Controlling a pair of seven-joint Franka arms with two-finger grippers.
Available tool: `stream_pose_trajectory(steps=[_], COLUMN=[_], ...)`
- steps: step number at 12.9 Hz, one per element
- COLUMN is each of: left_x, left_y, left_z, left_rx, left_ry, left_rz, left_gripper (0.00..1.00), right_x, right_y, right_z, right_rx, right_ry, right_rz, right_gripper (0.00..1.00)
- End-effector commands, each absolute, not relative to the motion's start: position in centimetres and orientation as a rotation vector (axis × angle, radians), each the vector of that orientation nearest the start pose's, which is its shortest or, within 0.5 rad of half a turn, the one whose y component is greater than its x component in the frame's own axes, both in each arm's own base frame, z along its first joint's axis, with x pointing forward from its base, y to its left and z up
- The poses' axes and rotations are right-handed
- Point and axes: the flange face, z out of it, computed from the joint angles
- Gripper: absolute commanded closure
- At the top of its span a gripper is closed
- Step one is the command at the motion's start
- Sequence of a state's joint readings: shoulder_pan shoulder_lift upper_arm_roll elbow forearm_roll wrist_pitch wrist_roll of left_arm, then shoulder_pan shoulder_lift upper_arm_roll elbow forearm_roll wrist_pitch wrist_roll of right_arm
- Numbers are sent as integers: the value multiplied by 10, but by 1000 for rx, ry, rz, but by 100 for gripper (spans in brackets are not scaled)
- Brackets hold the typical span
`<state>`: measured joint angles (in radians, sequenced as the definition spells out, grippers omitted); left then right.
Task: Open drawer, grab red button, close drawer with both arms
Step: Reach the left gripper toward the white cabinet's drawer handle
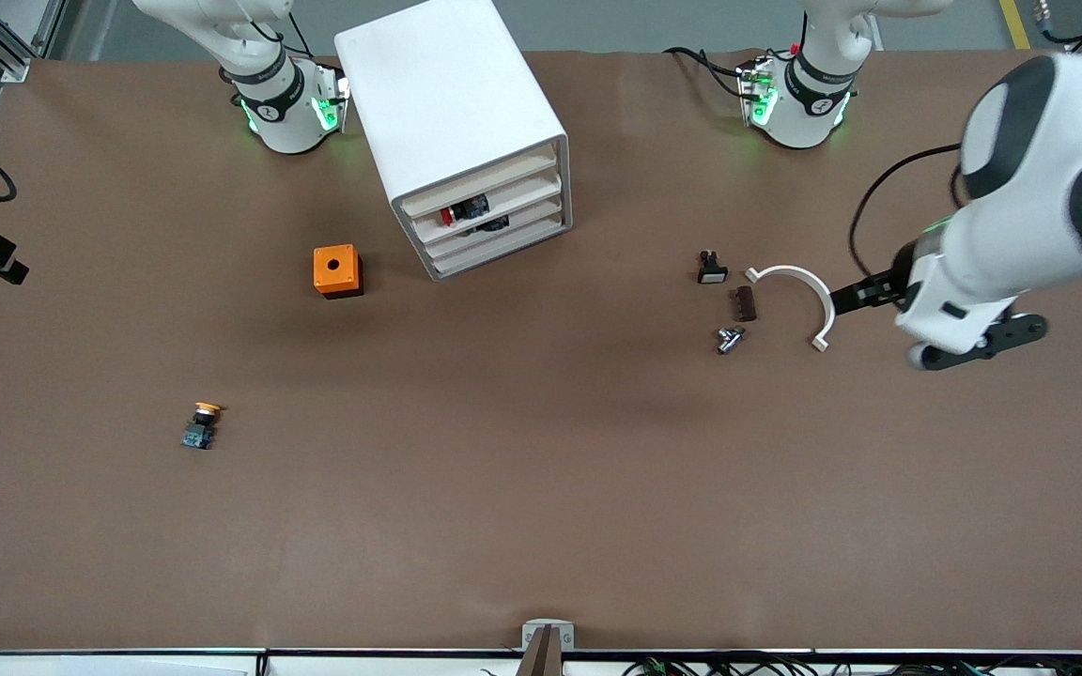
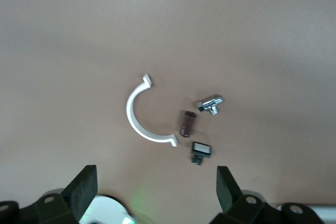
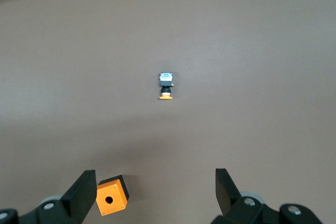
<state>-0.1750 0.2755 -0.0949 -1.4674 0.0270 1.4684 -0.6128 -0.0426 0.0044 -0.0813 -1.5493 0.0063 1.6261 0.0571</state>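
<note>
Left gripper (image 2: 155,192) hung spread over bare table at the left arm's end, one white C-shaped clip (image 1: 796,299) beside it. Right gripper (image 3: 152,190) was spread high above one orange box (image 3: 112,195), away from the cabinet (image 1: 455,122). One red-capped button (image 1: 463,211) lay on its side in the second drawer (image 1: 494,202) of four, drawer shut, long axis along the drawer front, cap toward the right arm's end. One orange-capped button (image 1: 202,425) lay apart.

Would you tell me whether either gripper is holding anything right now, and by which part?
Nothing is held: the left gripper and right gripper are both open and empty.
</note>
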Motion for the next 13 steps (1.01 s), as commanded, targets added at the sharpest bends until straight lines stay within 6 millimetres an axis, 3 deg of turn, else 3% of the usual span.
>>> stream_pose_trajectory(steps=[1, 4, 7, 9, 13], left_x=[601, 587, 571, 545, 494], left_y=[-190, -258, -305, -351, -416], left_z=[473, 427, 388, 370, 313], left_rx=[-2862, -2739, -2557, -2449, -2125], left_ry=[-726, -896, -1282, -1355, -1536], left_rz=[391, 404, 590, 572, 630], left_gripper=[0, 0, 0, 0, 0], right_x=[557, 555, 554, 555, 555], right_y=[-67, -67, -66, -66, -69], right_z=[640, 636, 636, 637, 636], right_rx=[-3118, -3115, -3111, -3090, -3091], right_ry=[288, 297, 301, 299, 288], right_rz=[-99, -61, -46, -64, -64], right_gripper=[0, 0, 0, 0, 0])
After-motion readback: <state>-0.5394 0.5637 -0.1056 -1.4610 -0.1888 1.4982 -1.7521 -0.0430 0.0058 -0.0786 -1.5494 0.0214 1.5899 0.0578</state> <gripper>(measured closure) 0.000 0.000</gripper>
